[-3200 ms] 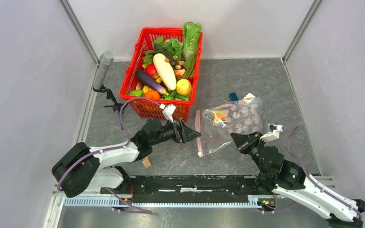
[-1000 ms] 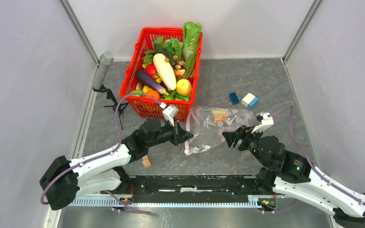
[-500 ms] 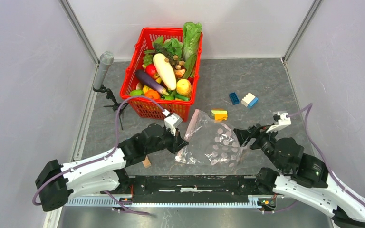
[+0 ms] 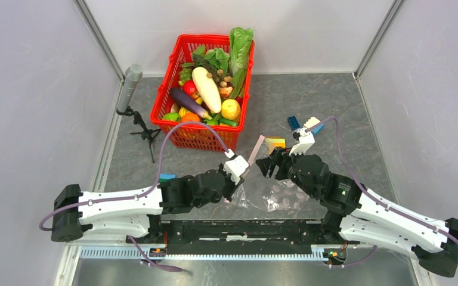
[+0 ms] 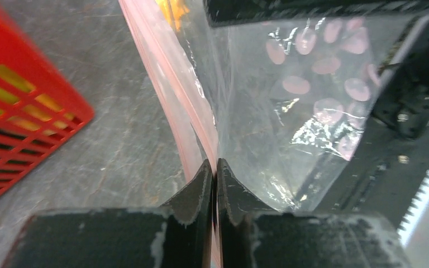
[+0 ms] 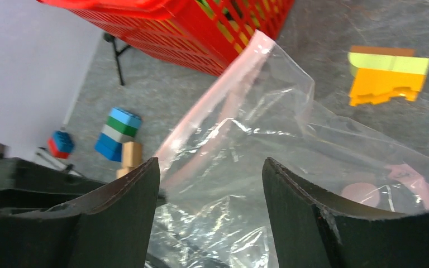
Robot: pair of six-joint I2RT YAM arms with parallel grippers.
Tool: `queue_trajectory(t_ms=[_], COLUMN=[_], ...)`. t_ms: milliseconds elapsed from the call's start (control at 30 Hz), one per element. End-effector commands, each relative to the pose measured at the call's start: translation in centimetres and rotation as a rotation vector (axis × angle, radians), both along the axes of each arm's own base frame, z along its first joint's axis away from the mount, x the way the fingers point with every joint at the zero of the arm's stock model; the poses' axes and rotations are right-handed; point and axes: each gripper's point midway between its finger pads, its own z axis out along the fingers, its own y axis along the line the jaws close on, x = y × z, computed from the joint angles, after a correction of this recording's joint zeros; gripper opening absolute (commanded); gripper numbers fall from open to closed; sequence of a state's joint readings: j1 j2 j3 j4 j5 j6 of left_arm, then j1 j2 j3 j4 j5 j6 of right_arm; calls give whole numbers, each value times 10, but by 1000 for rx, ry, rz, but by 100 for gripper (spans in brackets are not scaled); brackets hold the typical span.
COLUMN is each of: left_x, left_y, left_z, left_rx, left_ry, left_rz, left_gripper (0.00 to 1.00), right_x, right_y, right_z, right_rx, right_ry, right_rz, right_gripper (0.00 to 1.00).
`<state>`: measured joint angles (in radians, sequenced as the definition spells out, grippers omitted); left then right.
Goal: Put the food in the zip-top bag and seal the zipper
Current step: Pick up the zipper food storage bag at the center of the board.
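The zip-top bag [image 4: 277, 195] hangs from my left gripper over the table in front of the arm bases, clear with pale round dots. Its pink zipper [image 4: 255, 149] edge stands up. My left gripper [image 4: 234, 180] is shut on that pink edge [image 5: 167, 72], with the strip pinched between the fingertips [image 5: 205, 174]. My right gripper [image 4: 268, 167] hangs open just above the bag's mouth [image 6: 246, 145], nothing between its fingers [image 6: 139, 184]. The food [image 4: 207, 89], with a white radish, an eggplant and leafy greens, sits in the red basket [image 4: 179, 56] at the back.
A yellow-orange block [image 4: 276, 143] lies just behind the bag. A blue block [image 4: 293, 123] and a white-blue block [image 4: 313, 123] lie further back on the right. A microphone stand [image 4: 132, 89] stands left of the basket. Small blocks [image 6: 117, 131] lie by the left arm.
My left gripper has closed on the bag's pink edge. My right gripper has swung left from the bag's right side to above its mouth. The bag has bunched up.
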<state>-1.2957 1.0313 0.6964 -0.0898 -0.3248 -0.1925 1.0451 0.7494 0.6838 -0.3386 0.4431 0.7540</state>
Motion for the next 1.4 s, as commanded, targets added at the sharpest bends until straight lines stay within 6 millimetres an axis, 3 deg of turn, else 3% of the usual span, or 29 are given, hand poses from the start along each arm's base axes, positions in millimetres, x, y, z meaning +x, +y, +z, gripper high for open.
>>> queue_trajectory(t_ms=[0, 167, 400, 533, 667, 800, 867, 1067, 1300, 1367], left_x=[26, 23, 16, 14, 11, 13, 13, 9, 4, 4], left_y=[17, 11, 2, 5, 5, 9, 10, 8, 2, 1], left_z=[15, 29, 36, 38, 41, 39, 39, 45, 50, 50], left_rx=[87, 110, 176, 191, 207, 240, 248, 241, 258, 268], left_ry=[-155, -229, -321, -349, -375, -391, -393, -399, -431, -441], left_rz=[170, 167, 127, 127, 112, 119, 124, 111, 75, 70], left_gripper=[11, 10, 10, 10, 11, 11, 11, 12, 13, 14], right_x=[-1, 5, 15, 18, 16, 12, 9, 7, 7, 8], right_y=[21, 25, 49, 53, 58, 60, 61, 63, 67, 65], right_z=[31, 28, 40, 34, 37, 49, 51, 31, 24, 23], right_rx=[183, 212, 206, 197, 213, 237, 252, 239, 218, 213], right_ry=[-30, -17, -6, 7, 4, -9, -5, 35, 43, 40], right_rz=[40, 7, 19, 16, 37, 72, 84, 84, 94, 89], right_gripper=[71, 72, 71, 58, 55, 69, 70, 56, 53, 48])
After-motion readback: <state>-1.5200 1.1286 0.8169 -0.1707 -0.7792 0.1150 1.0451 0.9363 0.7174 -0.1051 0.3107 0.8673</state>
